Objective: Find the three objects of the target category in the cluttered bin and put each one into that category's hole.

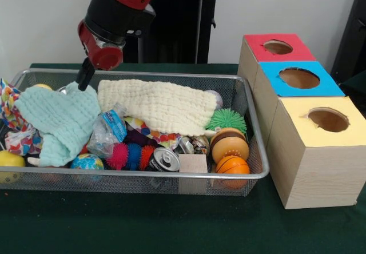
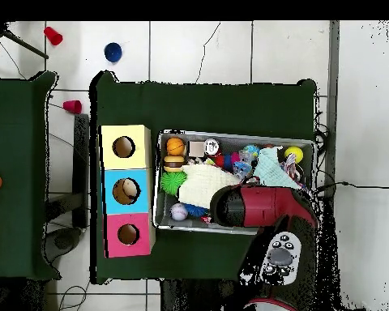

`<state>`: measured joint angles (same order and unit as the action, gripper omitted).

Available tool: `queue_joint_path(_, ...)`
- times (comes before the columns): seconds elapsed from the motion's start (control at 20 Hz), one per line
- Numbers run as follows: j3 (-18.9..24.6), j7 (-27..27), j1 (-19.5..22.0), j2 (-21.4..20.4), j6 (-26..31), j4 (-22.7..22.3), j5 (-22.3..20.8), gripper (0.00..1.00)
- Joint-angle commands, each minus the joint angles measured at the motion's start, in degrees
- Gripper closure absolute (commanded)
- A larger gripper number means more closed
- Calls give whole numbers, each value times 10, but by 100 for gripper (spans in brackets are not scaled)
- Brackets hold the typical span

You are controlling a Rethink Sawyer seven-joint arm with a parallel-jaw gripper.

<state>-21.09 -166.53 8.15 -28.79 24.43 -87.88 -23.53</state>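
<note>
The wire-mesh bin point(image 1: 251, 102) is seen filled with clutter, a cream knitted cloth point(image 1: 154, 105) and a mint cloth point(image 1: 60, 122) lying uppermost. Beside the bin's end, the blue-topped box's hole point(image 1: 299, 78) is found. The gripper point(image 1: 86, 75) is held over the mint cloth; its opening cannot be told. No plush toys can be made out.

Silver wire-mesh bin point(image 1: 260, 151) lies crammed with clutter; the blue-topped box's round hole point(image 1: 299, 78) sits beside it.
</note>
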Motion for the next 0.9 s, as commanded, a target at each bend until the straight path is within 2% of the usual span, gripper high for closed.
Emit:
queue_joint_path(0.05, 22, -38, 2, 24, -64, -49, -1, 0)
queue_joint_path(0.4, 24, -51, 4, 48, -117, -54, 3, 0)
queue_joint_path(0.65, 15, -64, 7, 84, -174, -50, 12, 0)
queue_joint_path(0.9, 8, -69, 3, 118, -203, -49, 29, 0)
